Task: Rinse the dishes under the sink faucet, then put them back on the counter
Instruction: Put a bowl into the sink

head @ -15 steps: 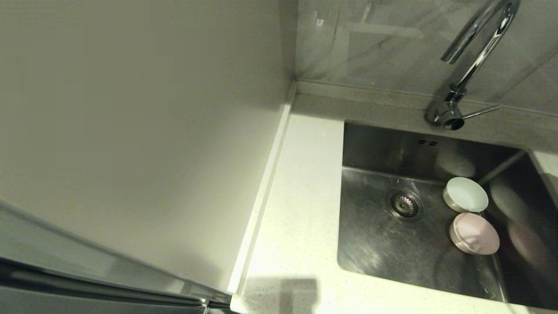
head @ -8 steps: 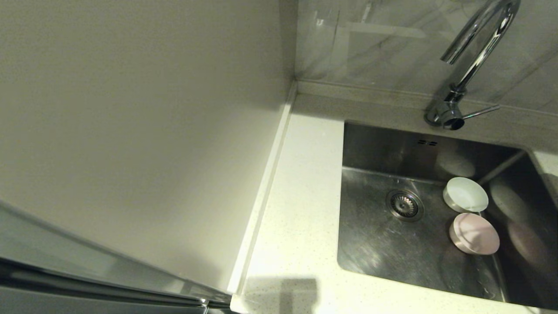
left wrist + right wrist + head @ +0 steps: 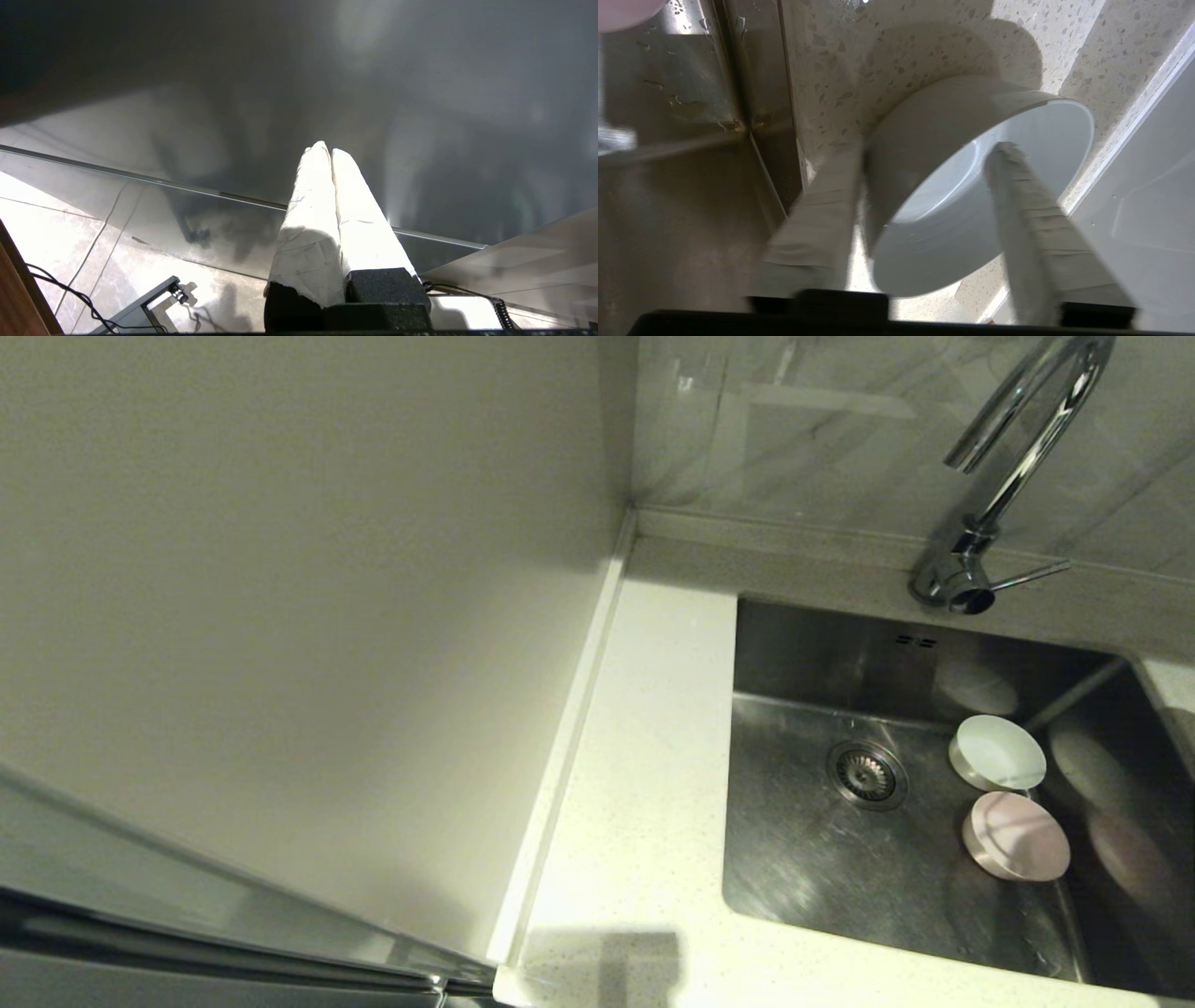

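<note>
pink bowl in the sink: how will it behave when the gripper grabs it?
Likely rigid: the pink bowl looks like hard glazed ware with a low straight wall, so a rim pinch should hold, like the one the right gripper is closing on the white bowl. Possibly slippery: sink shows droplets. It might slide on steel if nudged, and could chip if dropped.

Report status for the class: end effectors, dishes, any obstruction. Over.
Right end effector closing on white bowl, over counter. Left end effector shut, parked off the work. Pale blue-grey bowl, pink bowl in sink. No obstruction seen.

Two bowls [image 3: 1006,793] in sink [image 3: 803,859]
</note>
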Controlling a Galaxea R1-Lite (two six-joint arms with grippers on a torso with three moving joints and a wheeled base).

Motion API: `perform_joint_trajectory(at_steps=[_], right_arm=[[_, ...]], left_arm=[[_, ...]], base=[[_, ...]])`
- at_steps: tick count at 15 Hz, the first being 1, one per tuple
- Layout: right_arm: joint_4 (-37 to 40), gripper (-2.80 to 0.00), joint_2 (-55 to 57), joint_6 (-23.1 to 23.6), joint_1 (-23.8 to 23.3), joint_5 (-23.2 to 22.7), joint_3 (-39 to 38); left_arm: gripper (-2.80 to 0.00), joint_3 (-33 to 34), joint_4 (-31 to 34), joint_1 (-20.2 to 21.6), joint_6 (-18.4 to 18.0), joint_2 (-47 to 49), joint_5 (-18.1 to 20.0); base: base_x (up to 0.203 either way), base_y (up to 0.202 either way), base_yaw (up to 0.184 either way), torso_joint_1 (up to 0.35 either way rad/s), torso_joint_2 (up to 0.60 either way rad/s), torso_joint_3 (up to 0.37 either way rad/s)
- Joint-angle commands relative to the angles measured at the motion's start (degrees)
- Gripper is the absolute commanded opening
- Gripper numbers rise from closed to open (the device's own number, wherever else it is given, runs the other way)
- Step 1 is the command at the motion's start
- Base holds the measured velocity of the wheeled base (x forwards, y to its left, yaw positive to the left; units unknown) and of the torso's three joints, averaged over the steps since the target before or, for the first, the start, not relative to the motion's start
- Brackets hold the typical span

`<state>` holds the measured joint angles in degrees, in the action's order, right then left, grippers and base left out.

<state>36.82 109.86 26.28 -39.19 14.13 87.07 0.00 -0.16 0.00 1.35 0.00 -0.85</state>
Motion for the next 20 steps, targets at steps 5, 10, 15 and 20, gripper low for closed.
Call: perform_joint_trajectory(at_steps=[5,10,15,20], right_arm=[[0.09,-2.8,-1.93,-0.09,0.09,0.02,-0.29],[-0.06,-2.8,-7.94,-0.09,3.59,-1.52,-5.3],[-0.73,-2.8,-17.46,-0.38,17.76,-2.2,-16.78],[-20.9,-2.8,-19.64,-2.26,38.49,-2.19,-32.93]], left_arm=[[-2.8,0.0,-0.02,0.0,0.06,-0.18,-0.03],[-2.8,0.0,-0.02,-0.08,0.06,-0.19,-0.04],[-2.8,0.0,-0.02,-0.04,0.06,-0.26,-0.03],[-2.8,0.0,-0.02,0.0,-0.03,-0.18,-0.11]], base=[[0.0,0.0,0.0,0.0,0.0,0.0],[0.0,0.0,0.0,0.0,0.0,0.0],[0.0,0.0,0.0,0.0,0.0,0.0],[0.0,0.0,0.0,0.0,0.0,0.0]])
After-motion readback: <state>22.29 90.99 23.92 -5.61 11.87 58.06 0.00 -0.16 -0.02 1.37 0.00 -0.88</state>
